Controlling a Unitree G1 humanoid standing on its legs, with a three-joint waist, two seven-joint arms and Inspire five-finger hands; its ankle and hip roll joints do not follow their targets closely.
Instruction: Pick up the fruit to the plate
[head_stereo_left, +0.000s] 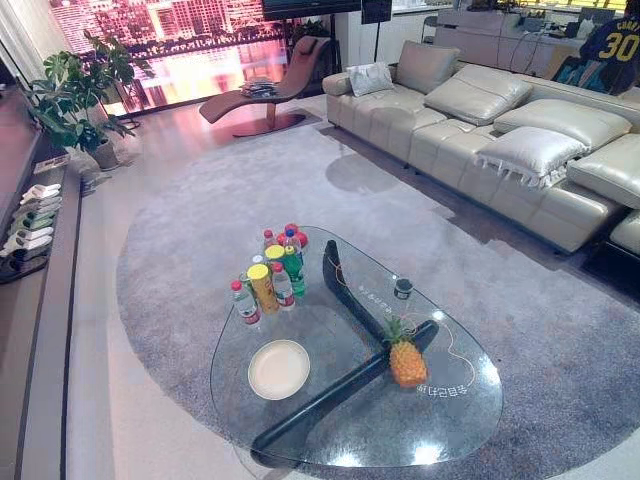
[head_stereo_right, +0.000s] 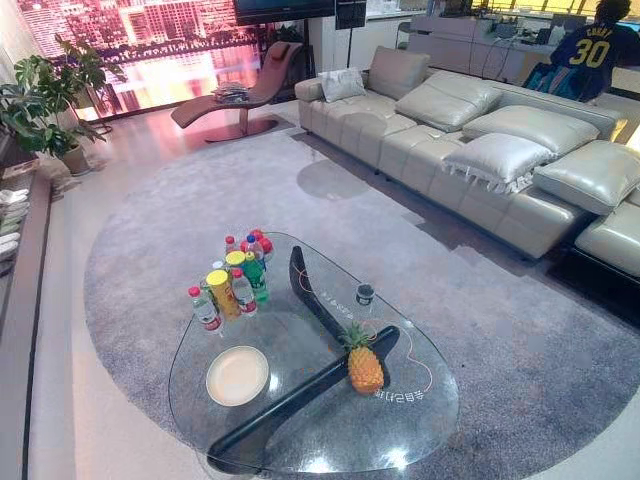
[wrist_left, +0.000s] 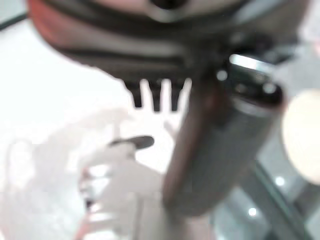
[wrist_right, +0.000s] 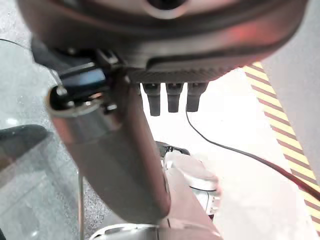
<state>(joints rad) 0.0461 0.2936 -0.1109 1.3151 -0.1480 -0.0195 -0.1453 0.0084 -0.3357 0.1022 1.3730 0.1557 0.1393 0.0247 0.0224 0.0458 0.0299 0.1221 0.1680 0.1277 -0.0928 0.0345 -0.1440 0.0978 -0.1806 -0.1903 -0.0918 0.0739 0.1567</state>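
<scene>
Glass table (head_stereo_left: 455, 425) on grey rug (head_stereo_left: 190, 210): pineapple (head_stereo_left: 406, 362) upright, well apart from plate (head_stereo_left: 279, 369); bottles (head_stereo_left: 268, 282) clustered beyond. Left hand (wrist_left: 150, 45), right hand (wrist_right: 165, 35): fingers straight, side by side, holding nothing.

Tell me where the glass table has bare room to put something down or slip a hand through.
On the glass table, free: the near glass between the plate and the pineapple, the right end beyond the pineapple, and the stretch between the small dark cup and the plate. Crowded: the far-left corner, where the bottles stand packed together.
</scene>
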